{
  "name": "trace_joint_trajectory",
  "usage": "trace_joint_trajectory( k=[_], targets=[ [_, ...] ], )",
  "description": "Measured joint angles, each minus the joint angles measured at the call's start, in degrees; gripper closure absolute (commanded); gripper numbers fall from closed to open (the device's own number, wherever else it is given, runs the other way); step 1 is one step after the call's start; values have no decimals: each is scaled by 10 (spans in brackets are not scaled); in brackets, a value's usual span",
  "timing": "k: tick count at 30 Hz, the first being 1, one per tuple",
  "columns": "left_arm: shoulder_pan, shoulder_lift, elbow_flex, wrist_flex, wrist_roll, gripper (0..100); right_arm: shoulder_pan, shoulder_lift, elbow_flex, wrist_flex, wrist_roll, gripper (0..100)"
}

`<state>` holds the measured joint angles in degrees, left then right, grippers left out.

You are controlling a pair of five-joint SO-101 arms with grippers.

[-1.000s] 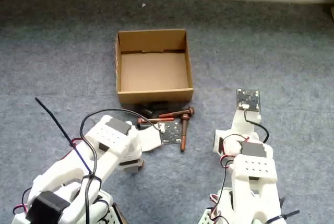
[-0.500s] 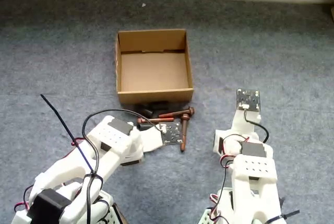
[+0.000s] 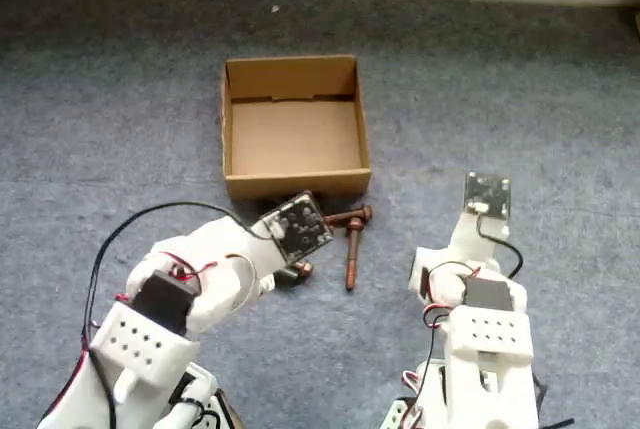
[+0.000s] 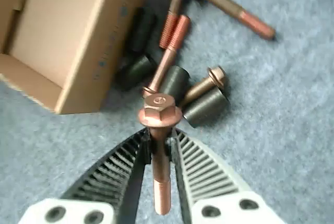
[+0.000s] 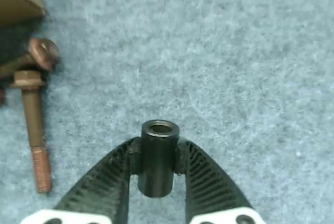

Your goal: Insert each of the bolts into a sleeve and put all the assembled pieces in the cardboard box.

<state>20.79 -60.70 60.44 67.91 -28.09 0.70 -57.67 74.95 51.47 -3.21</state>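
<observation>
The grey carpeted worktop (image 3: 520, 89) carries an open cardboard box (image 3: 296, 185) near the middle. Just near of the box's near wall, copper-coloured bolts (image 3: 351, 249) and dark sleeves (image 4: 175, 80) lie bunched together, some touching.

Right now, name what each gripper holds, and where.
Left gripper: a bolt, by its shank under the head. Right gripper: a sleeve, by its sides.

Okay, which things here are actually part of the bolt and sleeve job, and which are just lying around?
Part of the job: bolt held by the left gripper; sleeve held by the right gripper; loose bolts and loose sleeves beside the cardboard box.
Just lying about: grey carpet; small pale speck on it beyond the box.
</observation>
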Motion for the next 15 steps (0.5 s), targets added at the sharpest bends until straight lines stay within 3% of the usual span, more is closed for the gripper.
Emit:
trace_joint_trajectory(
  k=[7, 15],
  targets=[
    [-61, -187, 0, 9, 80, 995, -52, -160, 0, 0, -6, 994],
    [-76, -287, 0, -14, 154, 995, -188, -295, 0, 0, -6, 994]
  ],
)
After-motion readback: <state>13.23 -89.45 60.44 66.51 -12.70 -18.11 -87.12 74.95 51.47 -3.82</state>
